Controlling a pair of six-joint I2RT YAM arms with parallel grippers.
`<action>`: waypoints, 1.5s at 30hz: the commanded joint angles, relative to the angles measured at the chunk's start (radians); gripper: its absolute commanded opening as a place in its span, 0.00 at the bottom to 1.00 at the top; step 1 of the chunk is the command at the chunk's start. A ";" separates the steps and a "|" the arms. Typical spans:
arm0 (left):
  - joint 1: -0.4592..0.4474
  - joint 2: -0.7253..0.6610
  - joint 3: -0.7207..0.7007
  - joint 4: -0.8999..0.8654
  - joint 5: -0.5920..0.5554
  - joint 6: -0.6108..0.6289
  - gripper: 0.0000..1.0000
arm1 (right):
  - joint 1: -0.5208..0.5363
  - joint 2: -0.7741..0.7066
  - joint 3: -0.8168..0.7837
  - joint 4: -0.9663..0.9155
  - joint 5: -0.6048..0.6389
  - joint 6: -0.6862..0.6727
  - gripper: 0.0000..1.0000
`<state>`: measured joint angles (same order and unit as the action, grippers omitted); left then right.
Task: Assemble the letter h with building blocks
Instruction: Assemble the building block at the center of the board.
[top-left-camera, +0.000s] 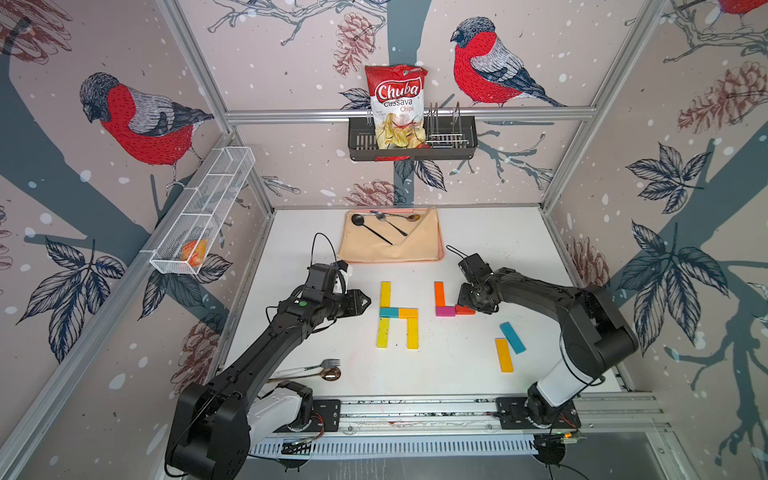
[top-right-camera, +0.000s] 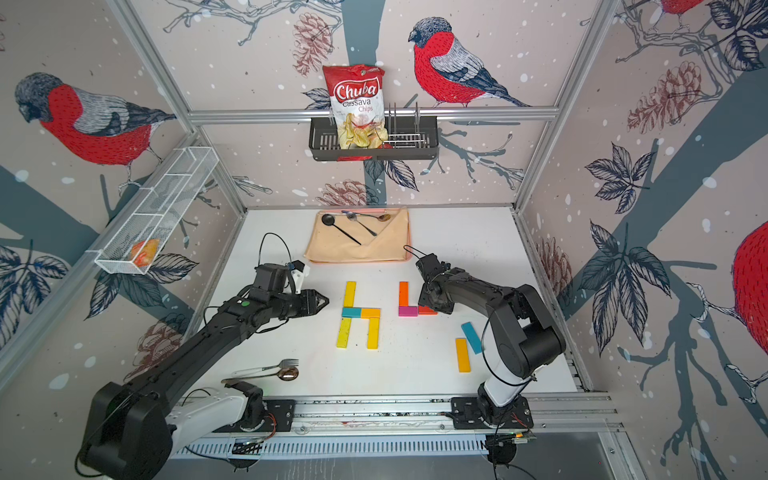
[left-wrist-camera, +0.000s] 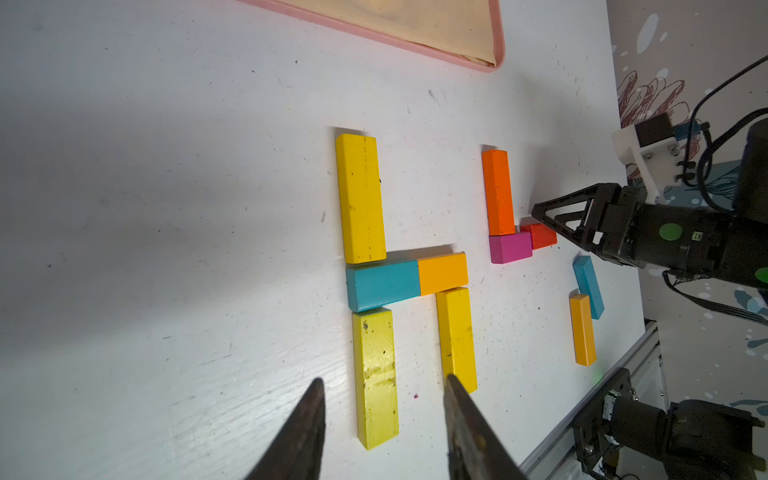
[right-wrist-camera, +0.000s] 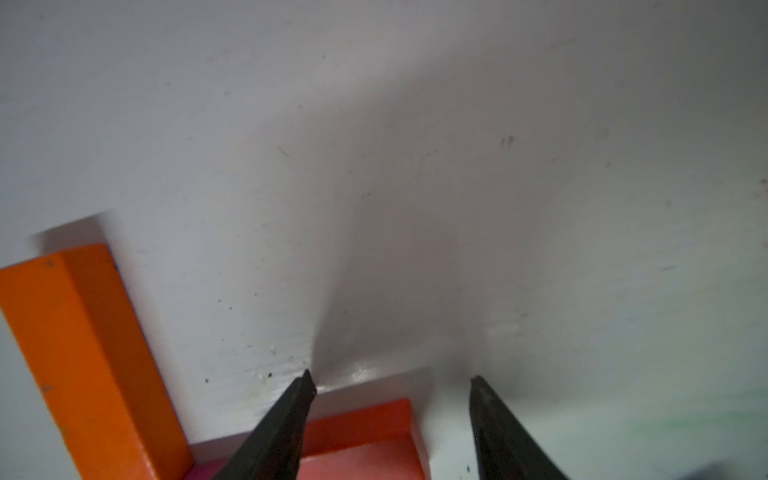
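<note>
Your left pincer (top-left-camera: 367, 301) sits just left of a finished letter, with its jaws spread and nothing between them. That letter lies flat in the middle of the surface (top-left-camera: 498, 232). It is made of a top yellow block (top-left-camera: 385, 294), a teal crossbar block (top-left-camera: 389, 312) butted end to end with an amber crossbar block (top-left-camera: 408, 312), and below them a left yellow leg (top-left-camera: 383, 332) and a right yellow leg (top-left-camera: 412, 333).

To its right you have a partial group. An orange block (top-left-camera: 439, 293) points toward the back wall, a magenta block (top-left-camera: 445, 311) touches its near end, and a red block (top-left-camera: 465, 310) touches the magenta one's right side.

Your right pincer (right-wrist-camera: 392, 377) is at that red block with its jaws apart. In the right wrist view one finger (right-wrist-camera: 282, 419) crosses the block's top and the other stands clear past its end, so nothing is pinched.

Near the right arm's base, a loose teal block (top-left-camera: 512, 338) and a loose amber block (top-left-camera: 504, 355) lie just beside each other, well apart from both groups. A pink tray (left-wrist-camera: 498, 41) with spoons (top-left-camera: 357, 219) sits at the back, and a fork (top-left-camera: 328, 364) lies at the front left.
</note>
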<state>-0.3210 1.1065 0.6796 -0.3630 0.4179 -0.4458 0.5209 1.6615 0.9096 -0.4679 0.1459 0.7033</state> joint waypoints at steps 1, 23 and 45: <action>-0.004 0.001 -0.003 0.036 0.006 0.004 0.46 | 0.012 0.008 -0.007 -0.001 0.024 -0.004 0.61; -0.055 0.044 0.005 0.034 0.022 0.008 0.44 | 0.015 -0.056 -0.038 0.018 0.017 0.050 0.72; -0.059 0.045 0.005 0.030 0.015 0.008 0.44 | 0.025 -0.090 -0.088 0.120 -0.117 0.085 0.68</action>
<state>-0.3798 1.1511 0.6796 -0.3454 0.4397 -0.4454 0.5442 1.5761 0.8249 -0.3485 0.0303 0.7837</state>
